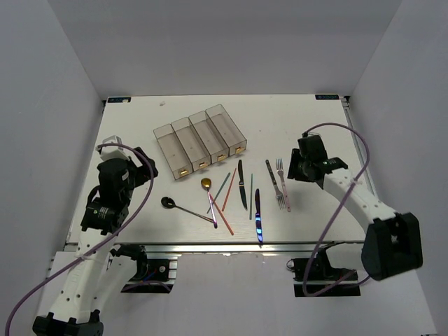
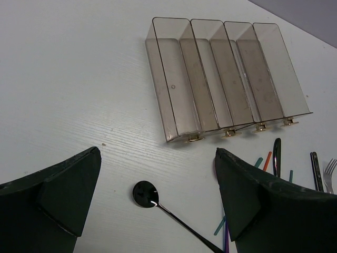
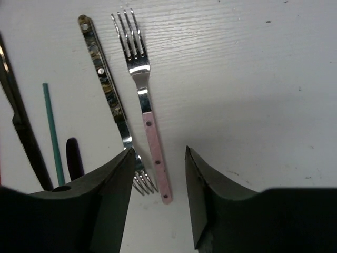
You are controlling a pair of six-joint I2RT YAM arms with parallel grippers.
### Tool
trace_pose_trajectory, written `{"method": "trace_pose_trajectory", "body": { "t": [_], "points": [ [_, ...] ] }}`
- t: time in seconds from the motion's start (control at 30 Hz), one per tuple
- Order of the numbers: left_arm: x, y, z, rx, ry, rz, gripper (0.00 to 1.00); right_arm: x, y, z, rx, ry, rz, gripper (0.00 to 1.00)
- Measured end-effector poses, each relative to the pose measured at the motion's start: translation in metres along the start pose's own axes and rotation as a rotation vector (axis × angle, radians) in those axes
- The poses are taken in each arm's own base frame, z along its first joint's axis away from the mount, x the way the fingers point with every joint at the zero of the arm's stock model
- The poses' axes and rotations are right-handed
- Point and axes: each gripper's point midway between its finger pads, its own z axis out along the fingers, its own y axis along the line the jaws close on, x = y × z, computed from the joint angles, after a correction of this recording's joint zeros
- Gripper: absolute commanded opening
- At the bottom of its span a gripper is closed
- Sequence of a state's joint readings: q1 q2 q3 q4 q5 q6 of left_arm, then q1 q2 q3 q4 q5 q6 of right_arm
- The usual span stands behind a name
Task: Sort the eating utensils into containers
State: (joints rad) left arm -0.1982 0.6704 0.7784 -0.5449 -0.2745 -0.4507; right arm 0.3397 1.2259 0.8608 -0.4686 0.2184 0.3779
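Note:
The containers [image 1: 199, 143], four clear-grey bins in a row, lie empty at the table's middle back, also in the left wrist view [image 2: 226, 79]. In front of them are scattered a dark spoon [image 1: 169, 202] [image 2: 145, 194], a gold-bowled spoon [image 1: 206, 183], red, orange and teal chopsticks [image 1: 225, 192], a black knife [image 1: 242, 185] and an iridescent blue knife [image 1: 257, 218]. A pink-handled fork [image 3: 149, 124] and a mottled-handled fork [image 3: 105, 84] lie side by side, pointing opposite ways. My right gripper [image 3: 158, 150] [image 1: 297, 168] is closing, its jaws straddling the pink handle's end. Left of the spoons, my left gripper [image 2: 158, 153] [image 1: 142, 165] hovers open and empty.
A teal chopstick [image 3: 52, 132] and the black knife [image 3: 21, 132] lie left of the forks. White walls enclose the table on three sides. The table's right edge [image 1: 357, 150] is just behind the right arm.

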Motion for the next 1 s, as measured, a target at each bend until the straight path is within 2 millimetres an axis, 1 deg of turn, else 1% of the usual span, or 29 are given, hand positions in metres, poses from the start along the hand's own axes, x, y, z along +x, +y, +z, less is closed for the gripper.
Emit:
{"method": "trace_pose_trajectory", "body": {
  "t": [0.1,0.17,0.27,0.4,0.5,0.77,0.87,0.9,0.97,1.0],
  "points": [
    [0.001,-0.001,0.001,0.005,0.007,0.004,0.98,0.001,-0.002,0.023,0.021,0.05,-0.013,0.39],
    [0.003,-0.002,0.001,0.011,0.014,0.007,0.98,0.004,0.0,0.037,0.016,0.081,-0.017,0.37],
    [0.005,-0.004,0.002,0.02,0.025,0.01,0.98,0.012,0.004,0.055,0.002,0.13,-0.032,0.37],
    [0.007,-0.005,0.004,0.024,0.033,0.014,0.98,0.023,0.008,0.073,-0.011,0.188,-0.052,0.41],
    [0.007,-0.006,0.005,0.029,0.037,0.015,0.98,0.029,0.008,0.078,-0.012,0.211,-0.068,0.42],
    [0.01,-0.008,0.006,0.038,0.05,0.019,0.98,0.031,0.012,0.083,-0.022,0.204,-0.086,0.4],
    [0.01,-0.008,0.006,0.038,0.05,0.021,0.98,0.041,0.013,0.087,-0.019,0.231,-0.105,0.35],
    [0.01,-0.008,0.006,0.038,0.05,0.021,0.98,0.045,0.012,0.089,-0.013,0.242,-0.112,0.32],
    [0.01,-0.008,0.006,0.039,0.05,0.021,0.98,0.044,0.013,0.09,-0.01,0.233,-0.126,0.28],
    [0.01,-0.008,0.006,0.039,0.05,0.021,0.98,0.044,0.013,0.091,-0.004,0.229,-0.13,0.22]
  ]
}}
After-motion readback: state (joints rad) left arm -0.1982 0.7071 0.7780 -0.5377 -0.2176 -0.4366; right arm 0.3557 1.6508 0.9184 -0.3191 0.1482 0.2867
